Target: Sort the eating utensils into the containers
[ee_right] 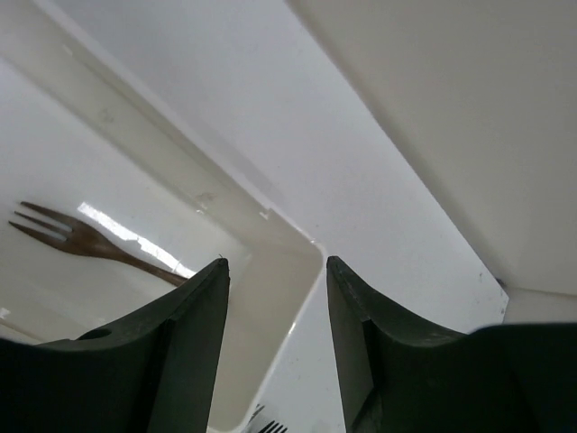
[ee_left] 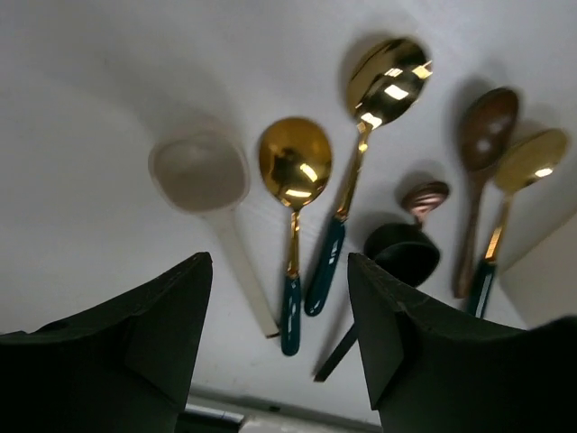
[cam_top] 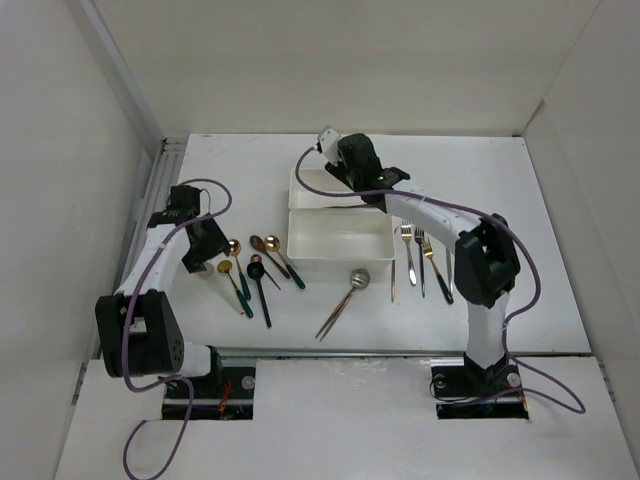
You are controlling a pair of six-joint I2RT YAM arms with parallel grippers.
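Observation:
Several spoons lie on the table at the left: a gold spoon with a green handle [ee_left: 295,164], a second gold one [ee_left: 388,81], a white spoon [ee_left: 198,171], a brown spoon [ee_left: 487,126] and a black spoon [ee_left: 403,253]. My left gripper [ee_left: 279,275] is open and empty just above their handles, and it also shows in the top view [cam_top: 208,250]. Two white trays stand mid-table, a far tray [cam_top: 300,188] and a near tray [cam_top: 300,245]. My right gripper [ee_right: 277,266] is open and empty above the far tray's corner [ee_right: 270,230]. A brown fork [ee_right: 72,234] lies inside that tray.
A silver spoon [cam_top: 355,280] lies in front of the near tray. Several forks [cam_top: 410,250] lie in a row right of the trays. White walls enclose the table on the left, back and right. Purple cables run along both arms.

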